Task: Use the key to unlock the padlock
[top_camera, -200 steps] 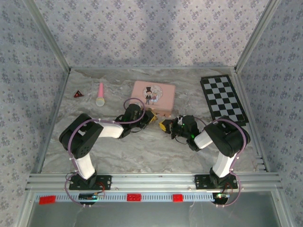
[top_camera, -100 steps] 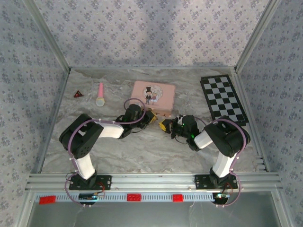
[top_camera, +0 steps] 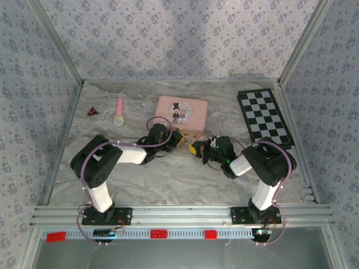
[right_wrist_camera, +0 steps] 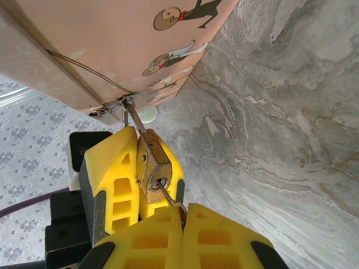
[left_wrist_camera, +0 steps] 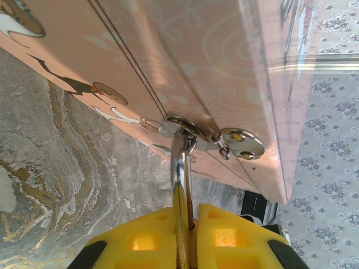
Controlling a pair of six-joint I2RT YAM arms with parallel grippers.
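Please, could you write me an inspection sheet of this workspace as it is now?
Surface: marbled table, flat.
Job's things: padlock with its shackle through the hasp of the tin; key inserted in it.
Clutter: chessboard, pink stick, red triangle.
Grippers: left gripper, jaws shut on padlock; right gripper, jaws shut on key.
Cables: purple cables, looped, no snag seen.
Surroundings: patterned walls on three sides.
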